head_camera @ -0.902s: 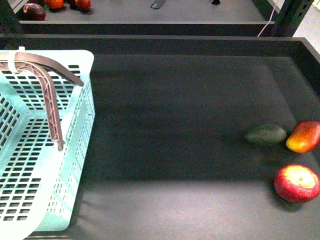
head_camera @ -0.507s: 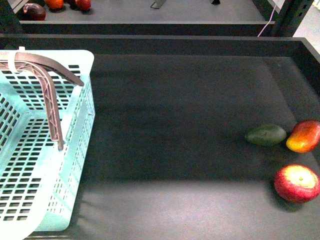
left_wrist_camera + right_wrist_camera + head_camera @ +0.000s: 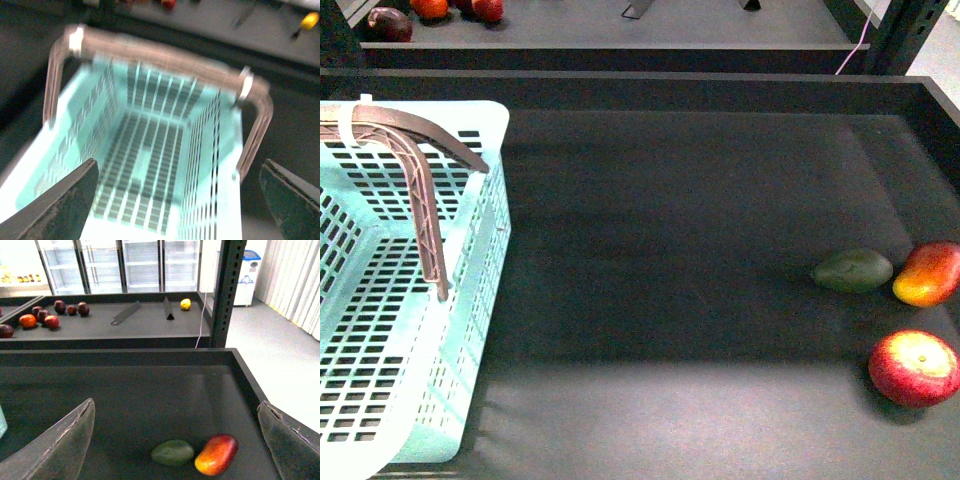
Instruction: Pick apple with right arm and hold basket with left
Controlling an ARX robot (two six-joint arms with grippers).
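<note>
Right gripper [image 3: 176, 405] gaping, empty, facing mango [image 3: 216, 455] ahead, apple [image 3: 914, 368] outside its view; left gripper [image 3: 178, 165] gaping, empty, above basket [image 3: 205, 145], poised for holding.

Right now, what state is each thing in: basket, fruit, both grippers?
basket: upright on the table, empty, not held.
apple: resting on the table, stem dimple up, not gripped.
avocado: lying on its side, not gripped.
mango: lying beside the avocado, not gripped.
left gripper: open, empty, above the basket.
right gripper: open, empty, above the table.

Left gripper [image 3: 179, 167] jaws spread wide; right gripper [image 3: 176, 407] likewise, both empty
</note>
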